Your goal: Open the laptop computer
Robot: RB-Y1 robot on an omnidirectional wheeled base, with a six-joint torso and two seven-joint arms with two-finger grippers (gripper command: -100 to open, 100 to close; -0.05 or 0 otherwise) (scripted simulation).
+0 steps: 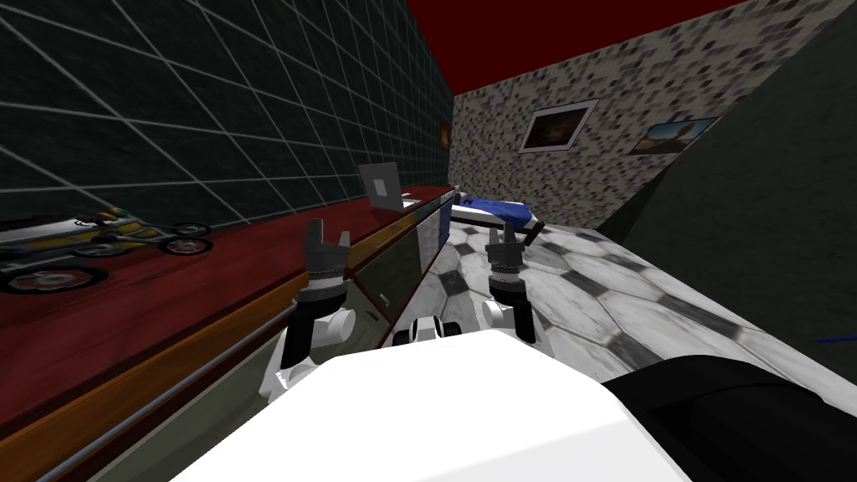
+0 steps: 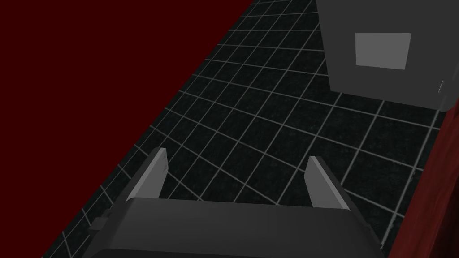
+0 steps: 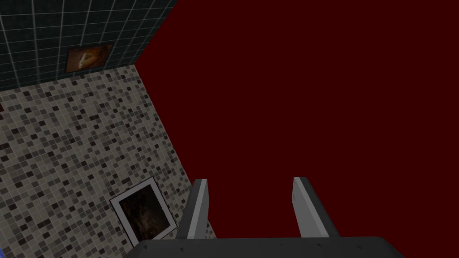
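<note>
Left wrist view: left fingers (image 2: 150, 179) spread wide and empty, grey laptop (image 2: 381, 53) well beyond their tips on the red table (image 1: 167, 284), right fingers (image 3: 197, 208) likewise apart and empty; judgement: close in first, then lift the lid's free edge squarely, base undisturbed

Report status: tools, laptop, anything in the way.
Left tool open, empty. Right tool open, empty. Laptop far ahead on red counter, lid already standing up. Wheeled toys on counter beside me, not between tool and laptop.
</note>
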